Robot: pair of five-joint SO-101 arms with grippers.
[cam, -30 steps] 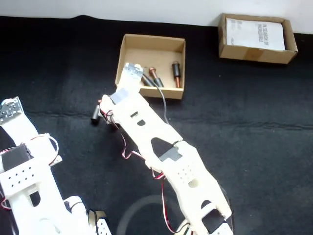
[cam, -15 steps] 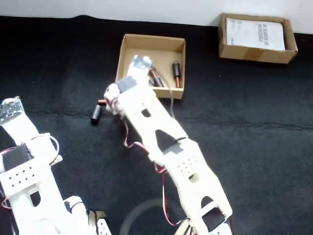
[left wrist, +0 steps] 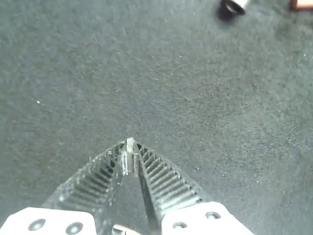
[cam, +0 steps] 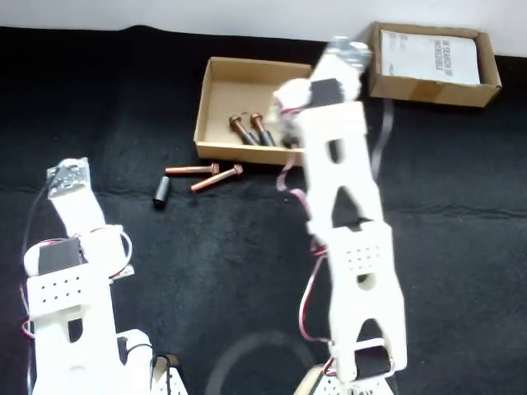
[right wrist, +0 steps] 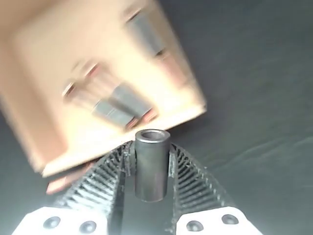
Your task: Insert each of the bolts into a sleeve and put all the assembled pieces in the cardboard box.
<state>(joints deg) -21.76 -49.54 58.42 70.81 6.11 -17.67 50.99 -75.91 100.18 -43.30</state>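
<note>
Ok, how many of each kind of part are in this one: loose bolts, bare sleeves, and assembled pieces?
loose bolts: 2, both on the table
bare sleeves: 2, one on the table, one in the right tool
assembled pieces: 3, all in the cardboard box
total: 7

Open mat (cam: 115, 115) surrounds the loose bolts (cam: 191, 169) and sleeve (cam: 160, 190); the right arm (cam: 333, 164) overhangs the cardboard box (cam: 222, 95) at its right; the left half lies open from above.
</note>
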